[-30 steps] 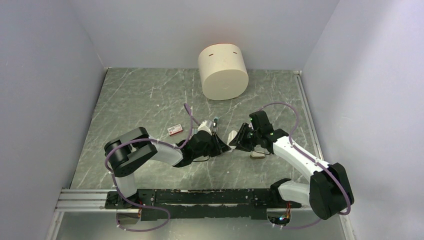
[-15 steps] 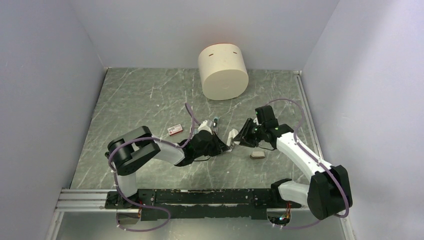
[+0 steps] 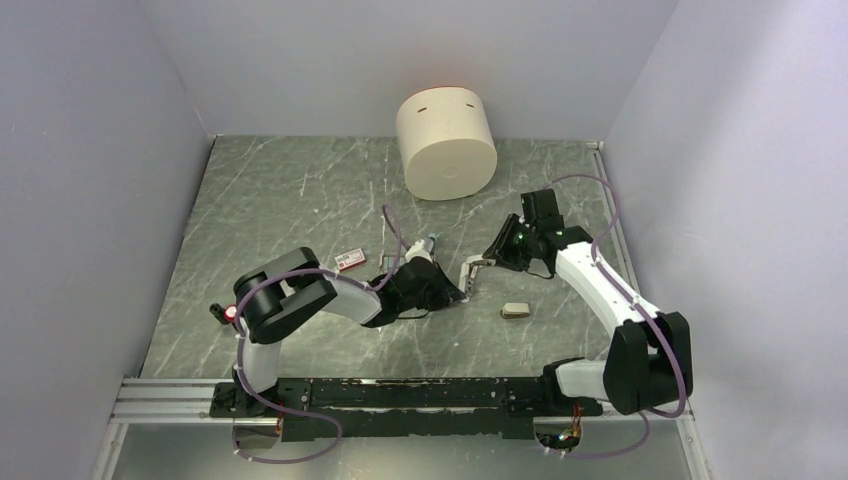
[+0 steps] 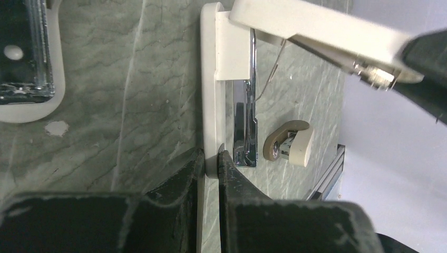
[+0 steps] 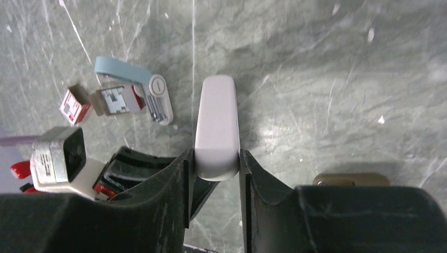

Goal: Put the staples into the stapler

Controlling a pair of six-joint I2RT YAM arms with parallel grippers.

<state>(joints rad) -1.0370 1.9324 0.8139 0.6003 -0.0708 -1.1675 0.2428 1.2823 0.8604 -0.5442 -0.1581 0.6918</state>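
Note:
The white stapler (image 3: 467,276) lies mid-table and is swung open. My left gripper (image 3: 447,293) is shut on the thin edge of its base (image 4: 207,84), close to the floor. The metal inner rail (image 4: 243,121) lies bare beside my fingertips. My right gripper (image 3: 480,264) is shut on the near end of the white top cover (image 5: 216,124) and holds it tilted up off the base. The cover also shows in the left wrist view (image 4: 316,26). The red-and-white staples box (image 3: 349,260) lies left of both grippers. In the right wrist view the box (image 5: 73,105) has a grey ridged block (image 5: 117,100) at its open end.
A pale blue piece (image 3: 430,243) lies just behind the left gripper. A short beige-grey piece (image 3: 514,310) lies right of the stapler, toward the front. A big cream cylinder (image 3: 446,143) stands at the back. A black thing with a red end lies on the table beside the left arm.
My right gripper has drawn back and up to the right with the top cover, swinging the stapler open. My left arm has shifted slightly right and now holds the base.

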